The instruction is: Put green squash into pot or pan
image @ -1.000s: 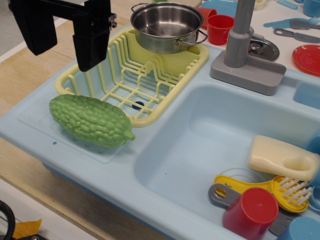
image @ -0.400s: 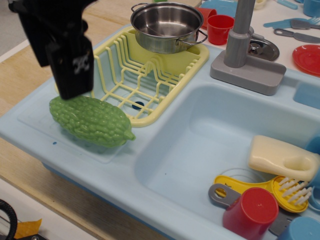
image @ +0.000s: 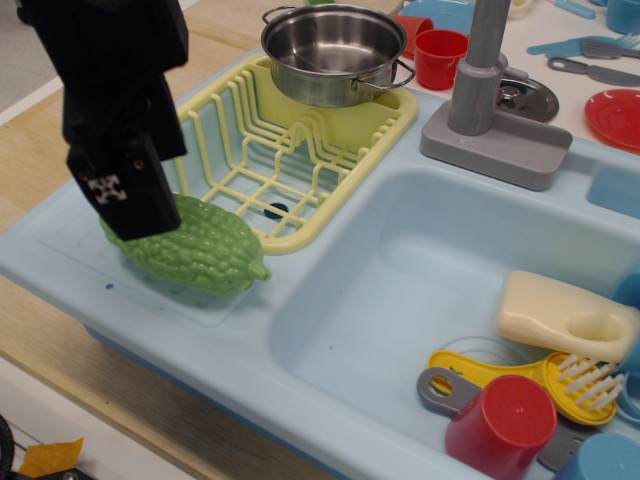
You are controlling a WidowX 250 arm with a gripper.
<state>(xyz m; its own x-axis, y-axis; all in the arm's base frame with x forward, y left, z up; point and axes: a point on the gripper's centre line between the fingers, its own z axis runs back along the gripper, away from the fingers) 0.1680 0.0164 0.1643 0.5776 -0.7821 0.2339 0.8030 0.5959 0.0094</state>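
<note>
— Since a second ago the end effector (image: pixel 135 205) has dropped from above the yellow dish rack (image: pixel 290 150) down onto the left end of the green squash (image: pixel 200 250). The squash itself hasn't shifted; it lies on the flat drainboard of the light-blue toy sink (image: pixel 330 330), just in front of the rack, pointed tip toward the basin.

— Is it grasping the squash?

— I cannot tell. The black body covers the squash's left end and hides the fingers, so whether they are clenched or released isn't visible. It looks as if it is at grasp height, so I'd judge this the start of the pick; nothing is lifted yet.

— And the pot?

— The steel pot (image: pixel 335 50) sits on the far end of the rack, upright and empty, well apart from the squash. That leaves the lift and the carry across the rack to do.

— Other containers?

— A red cup (image: pixel 440 55) stands behind the pot beside the grey faucet (image: pixel 490 100). In the basin's right corner lie another red cup (image: pixel 505 425), a cream bottle-like piece (image: pixel 565 315), a yellow brush (image: pixel 540 375) and a grey scoop (image: pixel 445 390), piled together.
</note>
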